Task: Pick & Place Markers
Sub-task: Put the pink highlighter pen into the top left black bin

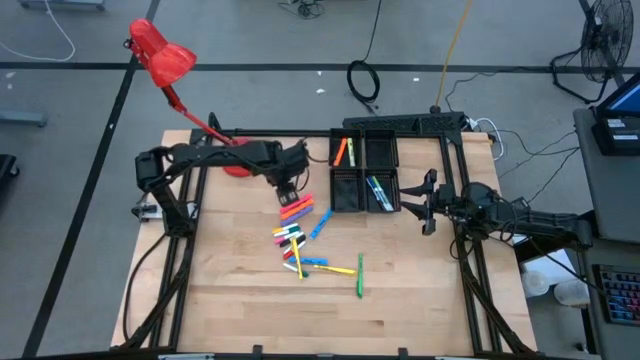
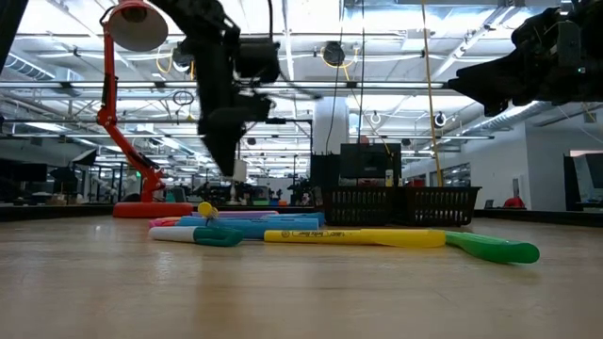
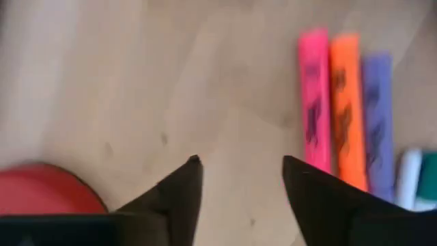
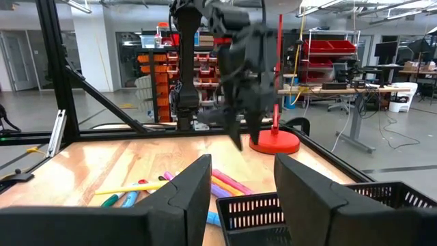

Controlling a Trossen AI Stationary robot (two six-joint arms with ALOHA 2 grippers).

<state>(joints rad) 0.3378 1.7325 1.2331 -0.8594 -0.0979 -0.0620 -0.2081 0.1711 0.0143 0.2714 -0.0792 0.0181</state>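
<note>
Pale wooden worktop (image 1: pixel 220 300) carries the scattered coloured markers (image 1: pixel 297 235); the left hand (image 3: pixel 239 174) hovers spread beside a pink marker (image 3: pixel 314 102). It should centre over one, then descend. Right hand (image 4: pixel 242 171) waits spread above the black tray (image 1: pixel 365 170).

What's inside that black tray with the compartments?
In the black tray, an orange and a green marker lie in the far-left compartment, and blue and teal markers in the near-right one. The other two look empty, though their dark floors hide detail.
</note>
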